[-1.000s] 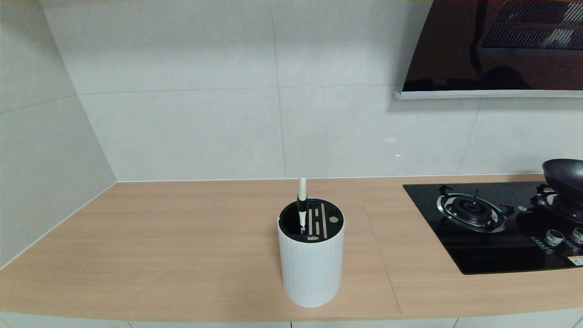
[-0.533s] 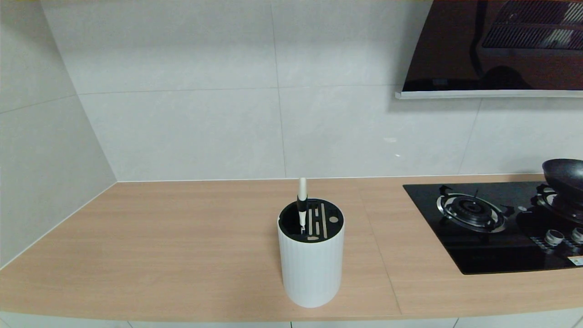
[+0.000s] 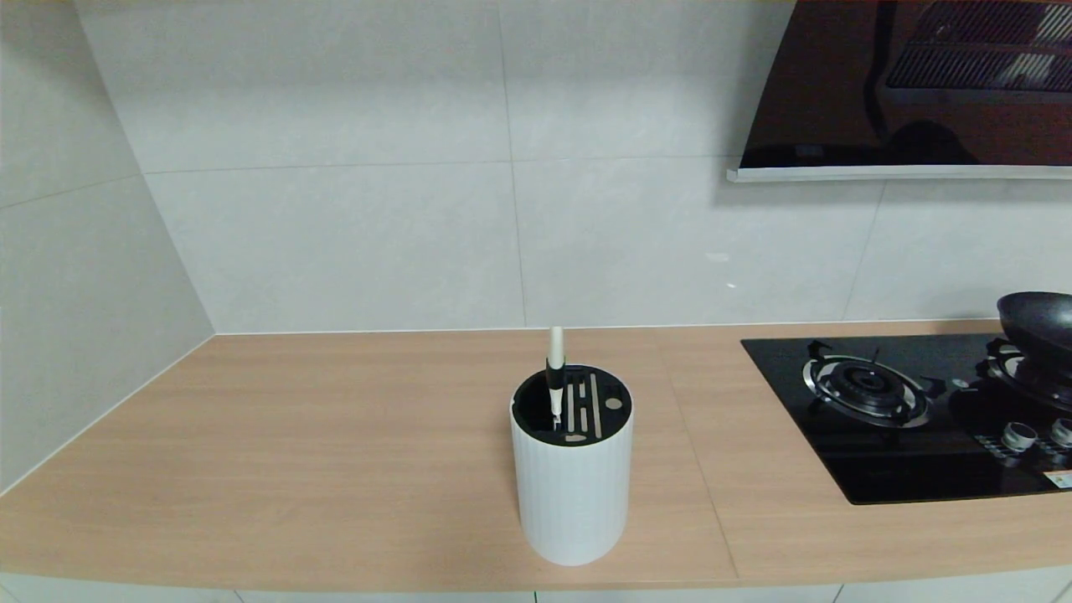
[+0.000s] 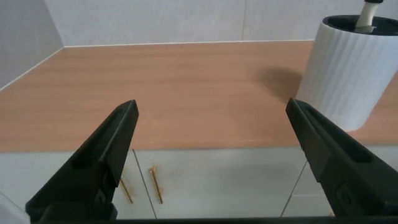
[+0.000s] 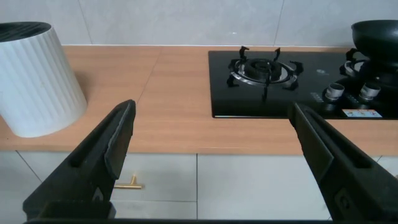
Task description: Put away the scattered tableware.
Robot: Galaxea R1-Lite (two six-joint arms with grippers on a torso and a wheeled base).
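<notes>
You've got left gripper (image 4: 210, 112) and right gripper (image 5: 212, 109) both wide open, empty, parked off the near edge of the light wooden countertop (image 3: 335, 469), presumably because the white-and-black-handled utensil (image 3: 554, 368) already stands upright in the white ribbed cylindrical holder (image 3: 572, 494), centre-near.

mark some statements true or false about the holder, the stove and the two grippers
1. The white holder stands upright on the wooden counter. True.
2. Three utensils stand in the holder. False: one utensil stands in it.
3. A black pan sits on the stove, at its right end. True.
4. The left gripper has its jaws shut on a spoon. False: they stand open and empty.
5. The right gripper has its jaws open. True.
</notes>
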